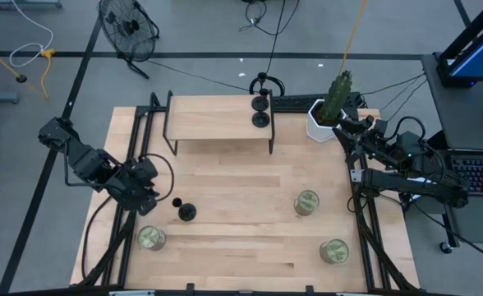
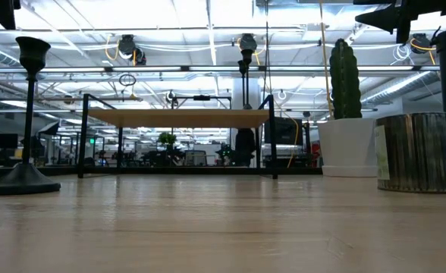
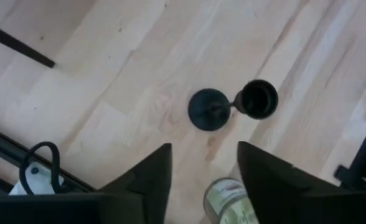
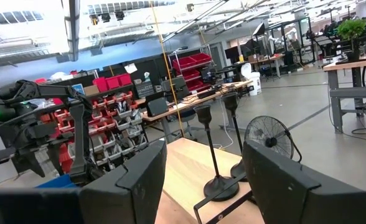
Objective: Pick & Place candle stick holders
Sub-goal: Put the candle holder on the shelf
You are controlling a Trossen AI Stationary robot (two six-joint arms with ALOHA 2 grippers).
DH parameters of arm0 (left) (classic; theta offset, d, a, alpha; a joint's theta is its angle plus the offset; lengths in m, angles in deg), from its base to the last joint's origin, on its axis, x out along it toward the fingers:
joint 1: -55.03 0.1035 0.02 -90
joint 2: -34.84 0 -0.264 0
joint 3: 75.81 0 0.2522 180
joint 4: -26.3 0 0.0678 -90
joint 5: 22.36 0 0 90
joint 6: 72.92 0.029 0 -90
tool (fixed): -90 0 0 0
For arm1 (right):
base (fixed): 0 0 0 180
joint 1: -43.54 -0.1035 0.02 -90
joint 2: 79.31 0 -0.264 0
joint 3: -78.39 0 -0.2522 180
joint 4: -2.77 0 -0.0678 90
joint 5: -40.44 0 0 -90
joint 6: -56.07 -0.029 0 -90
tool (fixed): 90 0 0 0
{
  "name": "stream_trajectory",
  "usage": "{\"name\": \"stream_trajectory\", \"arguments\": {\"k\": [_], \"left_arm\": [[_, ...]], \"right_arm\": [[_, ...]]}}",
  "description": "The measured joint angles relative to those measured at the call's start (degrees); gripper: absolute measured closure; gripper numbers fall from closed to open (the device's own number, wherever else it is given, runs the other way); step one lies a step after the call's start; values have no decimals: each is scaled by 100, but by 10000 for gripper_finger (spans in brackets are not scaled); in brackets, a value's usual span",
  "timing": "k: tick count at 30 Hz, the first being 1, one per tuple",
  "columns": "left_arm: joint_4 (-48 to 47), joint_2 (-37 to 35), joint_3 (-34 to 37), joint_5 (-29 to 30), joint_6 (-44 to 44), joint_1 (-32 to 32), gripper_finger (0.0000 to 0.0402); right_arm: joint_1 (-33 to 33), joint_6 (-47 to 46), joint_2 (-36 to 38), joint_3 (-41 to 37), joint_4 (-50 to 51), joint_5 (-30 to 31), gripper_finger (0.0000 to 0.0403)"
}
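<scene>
One black candle stick holder (image 1: pixel 184 210) stands upright on its round base on the table's left half. It also shows in the left wrist view (image 3: pixel 209 110) and at the left of the low view (image 2: pixel 27 114). My left gripper (image 3: pixel 203 157) hovers open just to its left (image 1: pixel 149 196), tilted down, touching nothing. Two more candle stick holders (image 1: pixel 260 111) stand on their bases on the raised wooden shelf (image 1: pixel 217 119) at the far side, and show in the right wrist view (image 4: pixel 211 155). My right gripper (image 4: pixel 205 168) waits open at the far right (image 1: pixel 350 140).
Three lidded jars stand on the table: one near my left gripper (image 1: pixel 150 238) and two on the right half (image 1: pixel 307 202) (image 1: pixel 333 251). A cactus in a white pot (image 1: pixel 328 115) stands at the far right, beside the shelf. Bare wood lies in the table's middle.
</scene>
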Motion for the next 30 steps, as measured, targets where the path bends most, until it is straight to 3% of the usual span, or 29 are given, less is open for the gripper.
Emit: {"name": "stream_trajectory", "arguments": {"k": [5,10,16,26,30], "left_arm": [[11,0,0,-401,406,-4,154],[13,0,0,-374,743,-54,131],[15,0,4,-285,857,-187,124],[89,0,7,-260,15,-252,123],[342,0,7,100,-5,-252,123]], "right_arm": [[0,0,0,0,0,-1,195],[0,0,0,0,1,-1,195],[0,2,0,0,2,-1,195],[0,26,0,1,2,-1,195],[0,26,0,1,2,-1,195]]}}
